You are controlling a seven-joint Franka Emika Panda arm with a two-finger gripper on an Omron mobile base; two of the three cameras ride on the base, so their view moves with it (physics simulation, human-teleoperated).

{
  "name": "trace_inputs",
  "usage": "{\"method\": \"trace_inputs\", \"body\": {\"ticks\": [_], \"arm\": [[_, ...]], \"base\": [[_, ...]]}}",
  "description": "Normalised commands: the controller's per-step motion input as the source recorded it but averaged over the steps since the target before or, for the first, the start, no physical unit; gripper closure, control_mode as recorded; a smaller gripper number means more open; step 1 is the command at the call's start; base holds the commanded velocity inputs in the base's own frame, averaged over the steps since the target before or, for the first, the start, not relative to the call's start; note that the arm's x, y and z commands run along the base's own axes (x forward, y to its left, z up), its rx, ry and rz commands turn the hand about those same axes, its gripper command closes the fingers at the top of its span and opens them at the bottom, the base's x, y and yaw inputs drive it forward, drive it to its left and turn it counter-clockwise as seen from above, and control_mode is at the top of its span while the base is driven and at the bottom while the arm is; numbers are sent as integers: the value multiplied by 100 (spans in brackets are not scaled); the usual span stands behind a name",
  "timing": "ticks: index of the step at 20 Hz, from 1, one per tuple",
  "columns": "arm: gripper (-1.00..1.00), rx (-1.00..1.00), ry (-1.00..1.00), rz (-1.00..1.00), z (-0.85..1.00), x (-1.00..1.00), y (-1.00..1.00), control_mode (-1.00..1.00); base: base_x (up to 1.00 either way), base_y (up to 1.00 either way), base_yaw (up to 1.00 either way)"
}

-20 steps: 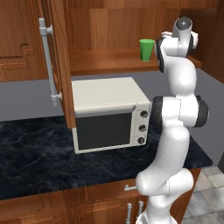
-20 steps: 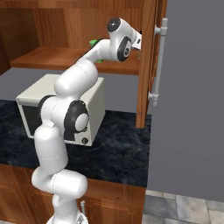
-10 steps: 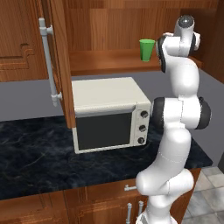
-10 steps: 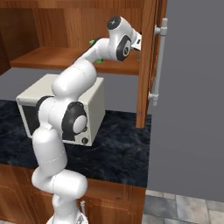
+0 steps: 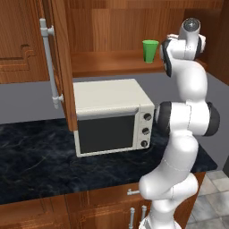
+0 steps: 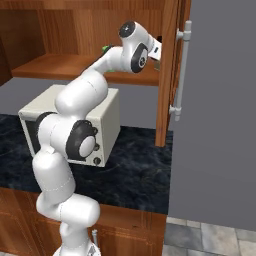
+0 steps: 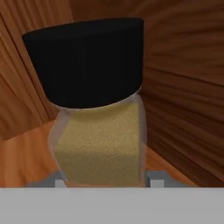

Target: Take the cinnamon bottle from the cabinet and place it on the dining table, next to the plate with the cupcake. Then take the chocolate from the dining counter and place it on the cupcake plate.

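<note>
The arm reaches up into the open wall cabinet, its hand deep at the right end of the cabinet shelf [image 5: 112,62]. In the hand view the cinnamon bottle [image 7: 98,131] stands upright on that wooden shelf, close before the camera, with a wide black cap [image 7: 87,61] over a clear body filled with tan powder; wooden cabinet walls rise behind it and to either side. Two small pale grey finger tips [image 7: 156,179] show low at either side of the bottle's base, so the jaws sit spread around the bottle, but whether they press on it cannot be told. A green cup [image 5: 150,51] stands on the same shelf, to the left of the arm's upper links in the left base view. Below the shelf a cream microwave [image 5: 112,116] rests on the dark marbled worktop [image 5: 36,161]. The open cabinet door [image 6: 170,70] with its long grey handle [image 6: 181,70] hangs just beside the hand in the right base view.
</note>
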Motion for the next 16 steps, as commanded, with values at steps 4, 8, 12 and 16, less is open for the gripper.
{"method": "trace_inputs", "body": {"ticks": [4,8,12,16], "arm": [[100,0,-15,2,28,-22,34,-100],[100,-1,-7,2,23,-47,56,-100],[100,-2,0,0,11,-59,53,-100],[100,0,9,0,18,-63,39,-100]], "base": [[0,0,0],[0,0,0],[0,0,0],[0,0,0]]}}
